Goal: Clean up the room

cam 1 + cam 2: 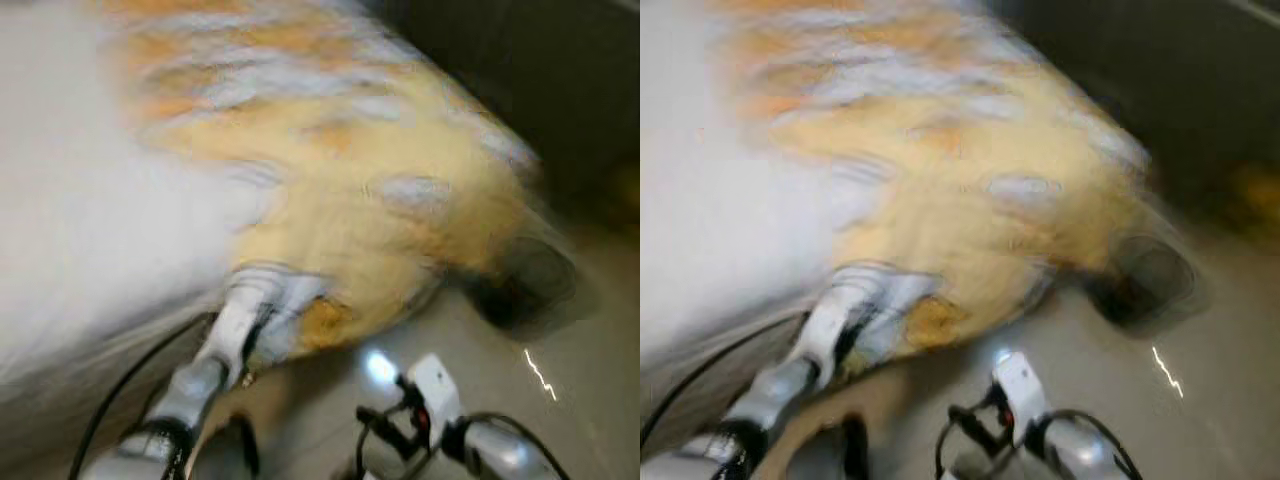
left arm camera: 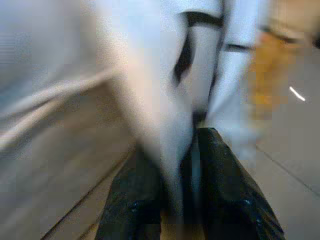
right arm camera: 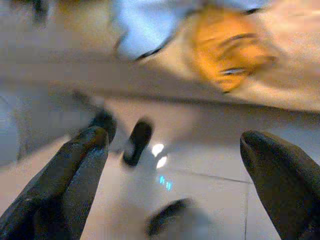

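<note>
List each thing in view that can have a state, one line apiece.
Yellow-and-white blanket: spread over the bed, its edge hanging toward the floor, blurred.
Left gripper: shut on white cloth at the blanket's edge.
Right gripper: open, holding nothing, over the tiled floor.
Dark object: on the floor beside the bed, too blurred to identify.

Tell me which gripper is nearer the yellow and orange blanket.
Left. The left gripper has its jaws shut on the blanket edge; the right gripper hangs open over the floor, apart from it.
</note>
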